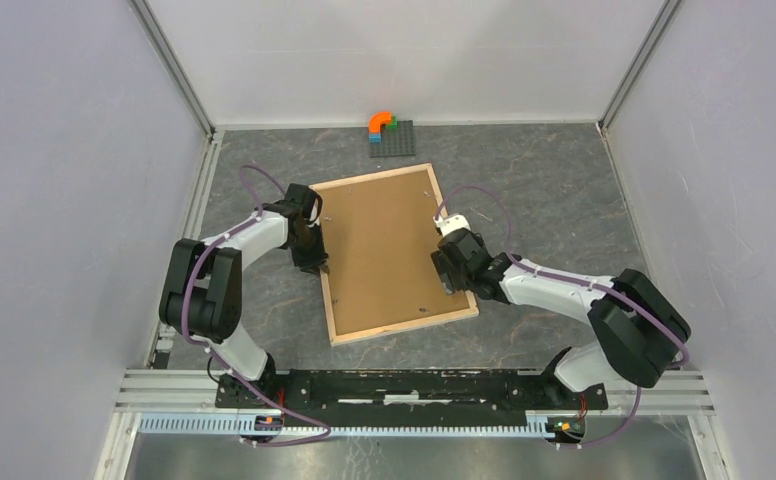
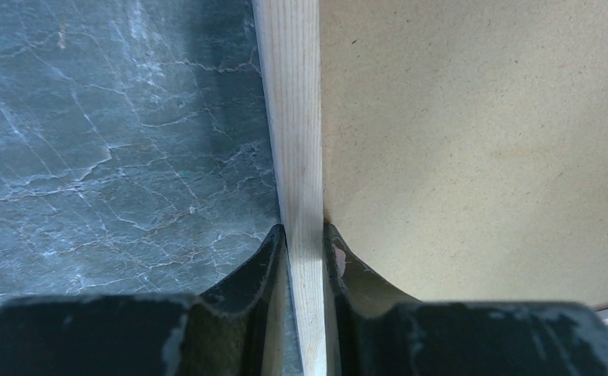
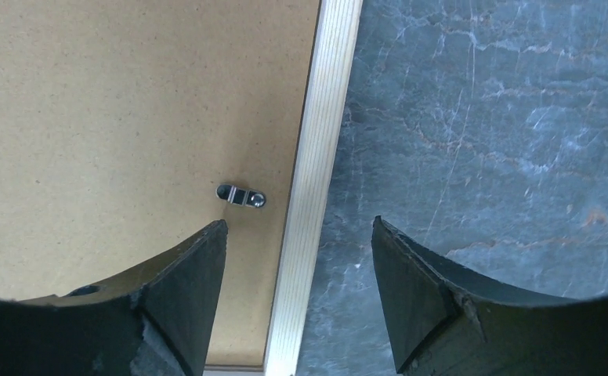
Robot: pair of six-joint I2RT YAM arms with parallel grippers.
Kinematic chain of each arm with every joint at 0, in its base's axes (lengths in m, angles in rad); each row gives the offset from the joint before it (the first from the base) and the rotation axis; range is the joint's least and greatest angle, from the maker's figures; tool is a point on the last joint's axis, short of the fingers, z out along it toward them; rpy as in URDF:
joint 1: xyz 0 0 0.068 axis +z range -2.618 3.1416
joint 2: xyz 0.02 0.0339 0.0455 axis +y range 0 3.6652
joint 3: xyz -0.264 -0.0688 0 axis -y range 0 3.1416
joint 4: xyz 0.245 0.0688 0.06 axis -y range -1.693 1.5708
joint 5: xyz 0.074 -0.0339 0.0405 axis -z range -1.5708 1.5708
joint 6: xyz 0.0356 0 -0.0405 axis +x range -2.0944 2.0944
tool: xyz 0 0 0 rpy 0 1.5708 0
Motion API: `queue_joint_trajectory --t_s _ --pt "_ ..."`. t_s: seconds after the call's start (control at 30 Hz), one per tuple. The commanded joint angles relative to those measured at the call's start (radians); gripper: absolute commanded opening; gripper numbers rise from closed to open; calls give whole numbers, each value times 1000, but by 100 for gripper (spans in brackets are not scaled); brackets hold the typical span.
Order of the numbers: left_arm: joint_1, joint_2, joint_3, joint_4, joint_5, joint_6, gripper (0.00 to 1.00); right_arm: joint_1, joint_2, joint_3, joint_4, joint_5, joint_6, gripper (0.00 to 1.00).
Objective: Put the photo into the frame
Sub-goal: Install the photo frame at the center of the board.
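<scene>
Frame [image 1: 404,327] flat on table [image 1: 544,180], backing board [image 1: 384,250] up. Left gripper [image 2: 305,235] pinching its left rail; right gripper [image 3: 297,227] spread astride right rail. I judge it light, stiff; rails my hold. No photo in view.

The frame [image 1: 404,327], filled by its brown backing board [image 1: 379,250], takes the tabletop [image 1: 554,190] centre; open strips run along both side walls [image 1: 64,150]. A grey baseplate [image 1: 394,139] with bricks [image 1: 379,122] stands by the far wall [image 1: 404,50], apart from the frame. The right fingers [image 3: 191,290] straddle the right rail [image 3: 316,180] with room either side; a metal clip [image 3: 240,196] lies just ahead of the inner one.
</scene>
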Motion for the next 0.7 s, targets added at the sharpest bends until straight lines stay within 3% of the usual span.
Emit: queue_joint_trajectory --t_s 0.0,0.33,0.5,0.67 --pt "-11 -7 -6 0 92 22 2 -35 18 -3 119 -41 -150 71" --pt "-11 -8 0 1 97 21 2 -60 100 -16 180 -49 -99 61" --pt "-10 -9 -5 1 93 21 2 -55 121 -3 78 -32 10 53" --pt "-11 -9 -5 2 87 19 2 -29 66 -15 22 -62 50 60"
